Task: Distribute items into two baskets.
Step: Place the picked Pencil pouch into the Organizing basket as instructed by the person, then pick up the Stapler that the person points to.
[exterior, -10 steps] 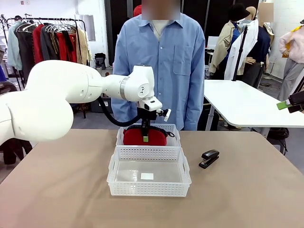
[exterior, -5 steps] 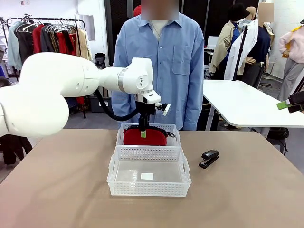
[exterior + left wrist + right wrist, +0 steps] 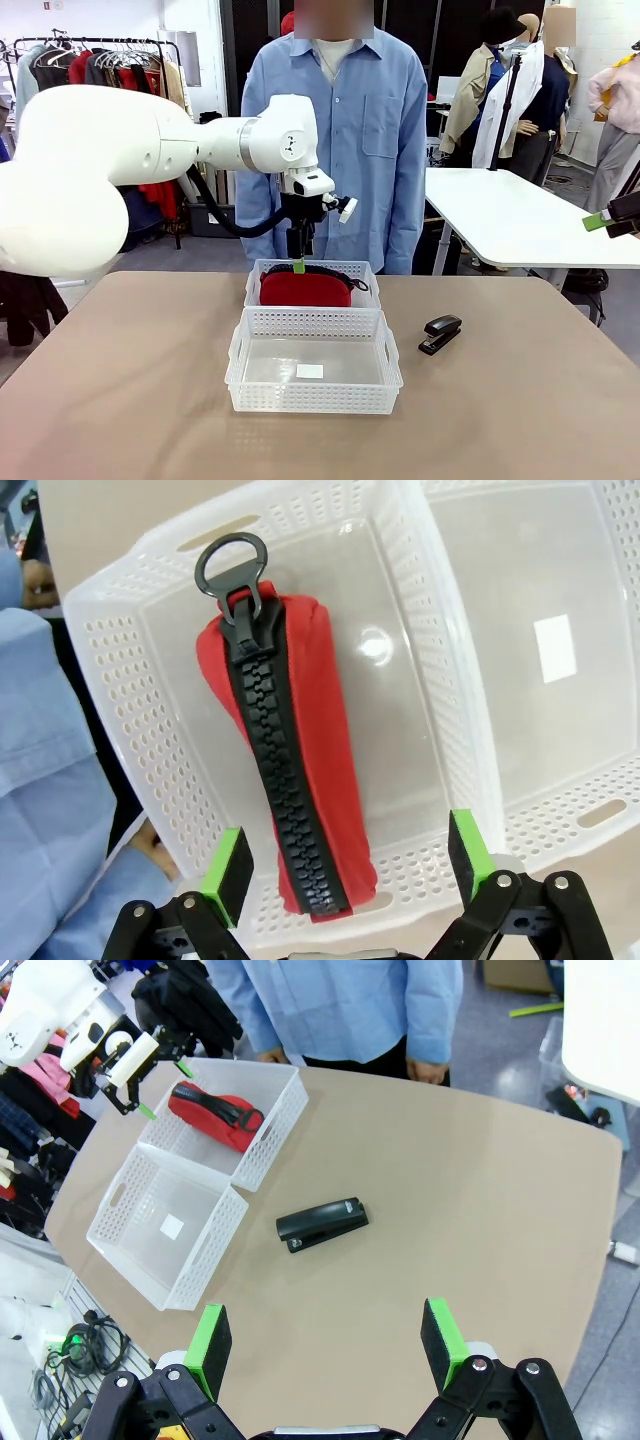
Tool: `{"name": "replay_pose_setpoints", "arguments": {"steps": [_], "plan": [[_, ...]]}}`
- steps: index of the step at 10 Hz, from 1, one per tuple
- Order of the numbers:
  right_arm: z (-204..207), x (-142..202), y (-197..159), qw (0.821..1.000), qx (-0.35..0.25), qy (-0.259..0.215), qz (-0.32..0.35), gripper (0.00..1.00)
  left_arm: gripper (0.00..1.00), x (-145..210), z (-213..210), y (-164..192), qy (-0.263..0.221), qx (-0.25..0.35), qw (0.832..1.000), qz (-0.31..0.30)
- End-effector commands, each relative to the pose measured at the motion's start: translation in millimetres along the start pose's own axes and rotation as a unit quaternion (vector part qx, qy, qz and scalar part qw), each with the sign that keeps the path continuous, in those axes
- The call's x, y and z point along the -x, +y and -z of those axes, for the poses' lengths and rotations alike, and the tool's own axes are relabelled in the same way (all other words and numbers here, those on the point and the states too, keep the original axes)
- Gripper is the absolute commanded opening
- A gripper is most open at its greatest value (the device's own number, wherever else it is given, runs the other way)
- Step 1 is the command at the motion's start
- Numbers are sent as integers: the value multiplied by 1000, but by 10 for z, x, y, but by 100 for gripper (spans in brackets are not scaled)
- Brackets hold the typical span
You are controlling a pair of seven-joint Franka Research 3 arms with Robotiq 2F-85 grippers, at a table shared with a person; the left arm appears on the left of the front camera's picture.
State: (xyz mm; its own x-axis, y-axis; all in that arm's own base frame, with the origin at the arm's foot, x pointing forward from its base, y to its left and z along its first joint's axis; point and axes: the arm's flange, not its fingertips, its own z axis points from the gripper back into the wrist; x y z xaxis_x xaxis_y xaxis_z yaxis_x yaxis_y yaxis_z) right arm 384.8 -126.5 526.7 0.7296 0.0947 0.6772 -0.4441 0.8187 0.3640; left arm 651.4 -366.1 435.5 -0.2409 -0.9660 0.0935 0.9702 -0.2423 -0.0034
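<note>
Left pincer, green pads spread and empty, hovers over the soft red pouch with its chunky black zipper, lying in the far lattice-walled white basket. Right pincer gapes too, above the tan surface where the small glossy black stapler rests.

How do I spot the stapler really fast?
Find the tan table, then the two white baskets in its middle. The stapler lies on the table just right of them. It is small and black, outside both baskets, unlike the red pouch.
</note>
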Motion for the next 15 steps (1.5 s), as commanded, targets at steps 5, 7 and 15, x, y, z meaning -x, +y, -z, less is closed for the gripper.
{"name": "replay_pose_setpoints", "arguments": {"steps": [5, 7, 15], "plan": [[5, -13, 3, 1000, -5, -7, -1, 100, 100, -4, -33, -26, 1, -2, 1000, 1], [5, -13, 3, 1000, -5, -7, -1, 100, 100, -4, -33, -26, 1, -2, 1000, 1], [5, -13, 3, 1000, -5, -7, -1, 100, 100, -4, -33, -26, 1, -2, 1000, 1]]}}
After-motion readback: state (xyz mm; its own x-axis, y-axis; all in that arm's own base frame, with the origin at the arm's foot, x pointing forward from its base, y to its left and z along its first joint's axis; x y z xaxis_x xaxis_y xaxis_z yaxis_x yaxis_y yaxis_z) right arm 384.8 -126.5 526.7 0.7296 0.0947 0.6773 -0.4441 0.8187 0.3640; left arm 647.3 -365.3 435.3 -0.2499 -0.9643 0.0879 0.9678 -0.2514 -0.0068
